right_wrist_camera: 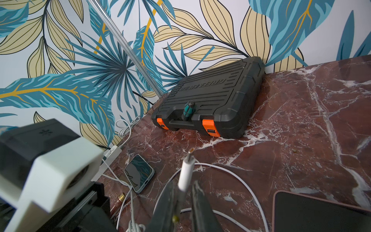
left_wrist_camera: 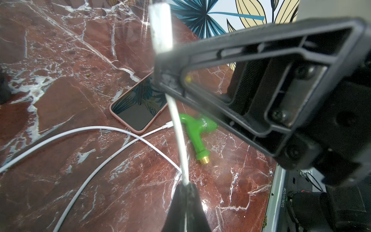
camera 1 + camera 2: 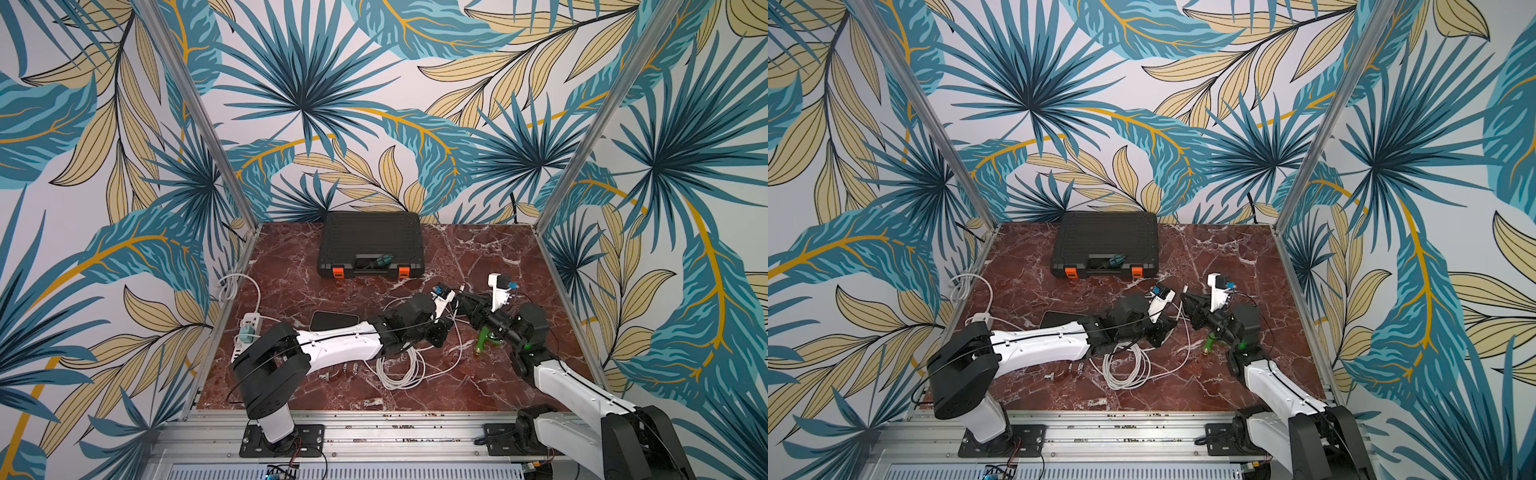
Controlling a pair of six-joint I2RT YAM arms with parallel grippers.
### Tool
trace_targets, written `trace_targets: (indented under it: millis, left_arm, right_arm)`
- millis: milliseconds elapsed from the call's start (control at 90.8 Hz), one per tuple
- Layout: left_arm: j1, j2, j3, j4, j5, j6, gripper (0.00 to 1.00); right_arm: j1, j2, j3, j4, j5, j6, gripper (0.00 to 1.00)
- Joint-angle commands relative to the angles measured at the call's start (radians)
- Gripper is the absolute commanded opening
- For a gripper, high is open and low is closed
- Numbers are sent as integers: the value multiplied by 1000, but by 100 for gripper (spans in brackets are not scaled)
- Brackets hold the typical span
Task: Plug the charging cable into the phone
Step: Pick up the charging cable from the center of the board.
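1. Top views: the left arm point(image 3: 340, 345) and right arm point(image 3: 569, 386) meet over the middle-right of the marble surface point(image 3: 291, 386). Between them, in both top views, the plug point(image 3: 462, 286) of the charging cable point(image 3: 460, 349) stands up clear of the surface. A phone point(image 3: 334, 321) lies flat, partly under the left arm. The fingers are too small here to judge.

2. Left wrist view: the left fingers point(image 2: 176, 211) are together, clamped on the charging cable. It runs straight from them to the right fingers point(image 2: 200, 54), and the white plug body shows beyond. A pink-cased phone point(image 2: 138, 108) lies screen up beside a green tap fitting point(image 2: 197, 128). Loose cable crosses just beside its corner.

3. Right wrist view: the right fingers point(image 1: 168, 206) are clamped on the cable just behind the plug, whose metal tip points upward, free. The pink-cased phone shows at the frame's edge. A pale-cased phone point(image 1: 139, 173) lies near the power strip point(image 1: 112, 152). Which phone is the target cannot be told, and no port is visible on either.

4. Assessment: the step in hand looks like settling the grip before insertion.
   - The short hold behind the plug is sound, since it keeps the tip stiff.
   - The left fingers should give slack so the cable does not drag the plug off line.
   - The plug must come down level and in line with the phone's end edge.
   - The phone lies unheld and may slide under pressure, so bracing it is advisable.
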Motion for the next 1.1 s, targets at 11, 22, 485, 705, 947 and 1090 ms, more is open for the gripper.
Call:
trace_targets:
  millis: [11,22,485,705,947,1090]
  left_arm:
    - [-4,8,17,33,-6,-9,0]
    - [-4,8,17,34,-6,-9,0]
    - [-6,11,14,38,-6,-13,0]
    - [-6,14,13,40,-5,-14,0]
    - [-8,17,11,41,-4,-15,0]
    - [-9,21,13,44,3,-19,0]
  right_arm:
    - [7,-8,-19,17,22,8,19]
    - [7,-8,-18,17,22,8,19]
    - [11,-2,-12,26,24,12,19]
    - [13,-2,-10,27,26,12,18]
    - [15,4,-4,29,30,17,14]
    - [17,1,-4,37,31,21,5]
